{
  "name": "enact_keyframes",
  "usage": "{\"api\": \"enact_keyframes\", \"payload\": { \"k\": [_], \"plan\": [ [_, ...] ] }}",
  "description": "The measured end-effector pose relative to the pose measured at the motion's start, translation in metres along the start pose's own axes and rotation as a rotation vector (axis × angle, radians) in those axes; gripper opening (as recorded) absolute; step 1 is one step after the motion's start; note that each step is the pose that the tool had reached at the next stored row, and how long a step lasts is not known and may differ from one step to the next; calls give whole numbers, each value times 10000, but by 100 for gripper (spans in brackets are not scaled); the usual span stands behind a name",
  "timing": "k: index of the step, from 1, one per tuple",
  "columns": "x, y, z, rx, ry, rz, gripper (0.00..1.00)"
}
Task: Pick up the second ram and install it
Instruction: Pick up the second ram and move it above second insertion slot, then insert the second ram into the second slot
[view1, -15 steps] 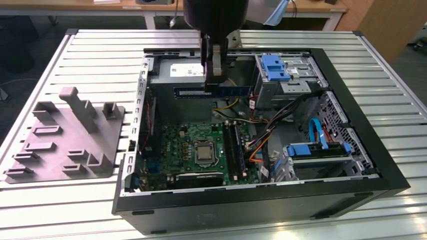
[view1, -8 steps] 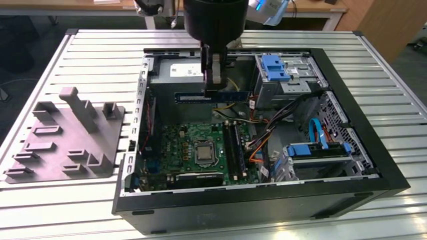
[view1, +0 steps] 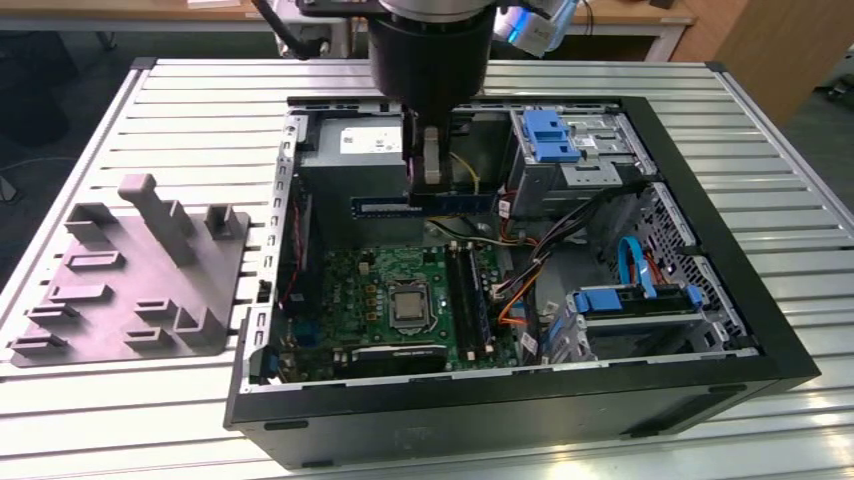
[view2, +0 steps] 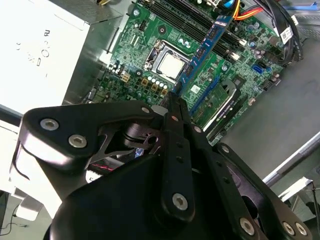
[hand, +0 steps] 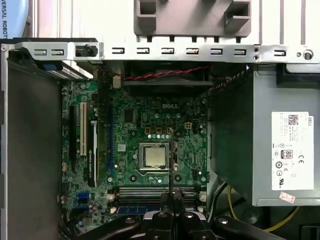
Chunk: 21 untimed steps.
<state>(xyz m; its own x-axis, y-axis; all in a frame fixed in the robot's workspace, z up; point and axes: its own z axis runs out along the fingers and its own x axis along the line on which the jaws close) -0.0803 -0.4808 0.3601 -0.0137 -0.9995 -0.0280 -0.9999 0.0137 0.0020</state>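
Below the tool (view1: 427, 188) lies a green motherboard (view1: 360, 290) with its bare processor (view1: 404, 299) (metal lid up) inside an open black computer case (view1: 507, 420), a silver power supply (view1: 350, 145) just beside the tool, and a grey slotted fixture (view1: 147, 300) well apart from it on the slatted table (view1: 200, 100).

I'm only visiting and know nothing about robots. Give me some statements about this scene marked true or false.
1. The tool grips the second ram in the air above the motherboard. True.
2. The computer case is closed. False: its side is open and the inside shows.
3. A grey holder stands outside the case, on the exterior view's left. True.
4. A cooler covers the processor. False: its metal top is bare.
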Motion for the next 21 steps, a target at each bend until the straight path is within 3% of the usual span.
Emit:
{"api": "enact_keyframes", "payload": {
  "k": [10,15,21],
  "plan": [
    [14,-10,179,-2,0,-1,11],
    [18,-97,208,-59,1,1,11],
    [19,-105,228,-64,1,2,11]
  ]
}}
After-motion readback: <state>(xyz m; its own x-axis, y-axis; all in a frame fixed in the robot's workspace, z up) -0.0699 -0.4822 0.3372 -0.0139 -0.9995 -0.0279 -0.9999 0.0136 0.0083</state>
